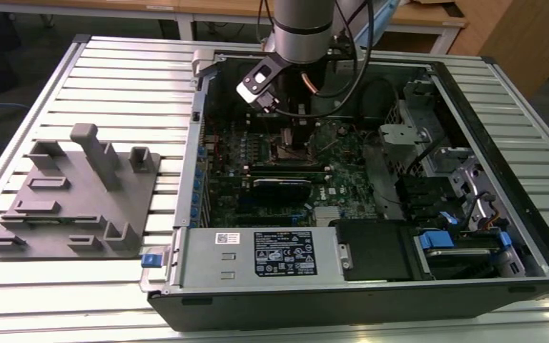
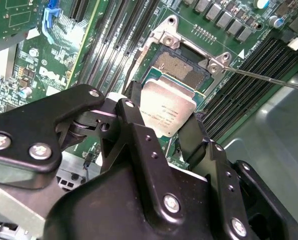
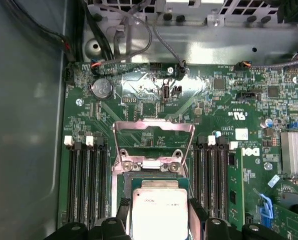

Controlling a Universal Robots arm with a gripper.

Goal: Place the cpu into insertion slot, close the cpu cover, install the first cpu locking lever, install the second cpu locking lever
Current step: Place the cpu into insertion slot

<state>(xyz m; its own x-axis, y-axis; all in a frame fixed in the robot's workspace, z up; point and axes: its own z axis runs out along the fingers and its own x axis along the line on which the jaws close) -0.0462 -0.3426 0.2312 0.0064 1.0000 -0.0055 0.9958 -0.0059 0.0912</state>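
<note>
Gripper [image 2: 164,114] linkage, black and bolted, fills the foreground in the second wrist view; its two fingers are pressed in on the cpu [image 2: 170,102], pinching the chip by opposite edges, silver top facing up. Same grip from the first wrist view: cpu [image 3: 159,205] clamped between dark fingers [image 3: 122,216] on either side. Chip sits low over the near part of the insertion slot [image 2: 181,67] and overlaps it, but most of the slot's speckled contact field is uncovered beyond it. Cannot tell whether any edge touches the rim; I judge it not seated yet. Cpu cover [image 3: 154,127] stands swung up and back on its hinge, the green board [image 3: 214,100] visible through its window. One locking lever [image 2: 261,76] juts out free as a thin rod past the slot's corner, not hooked down; the second lever I cannot make out for certain. Long memory slots [image 3: 86,180] flank the socket on both sides. Exterior view: arm reaching down into the open computer case [image 1: 351,300], wrist above the slot [image 1: 289,148]. Progress: the first step is in hand, chip carried to the slot and not released. Cover closing and both levers are not yet done.
</note>
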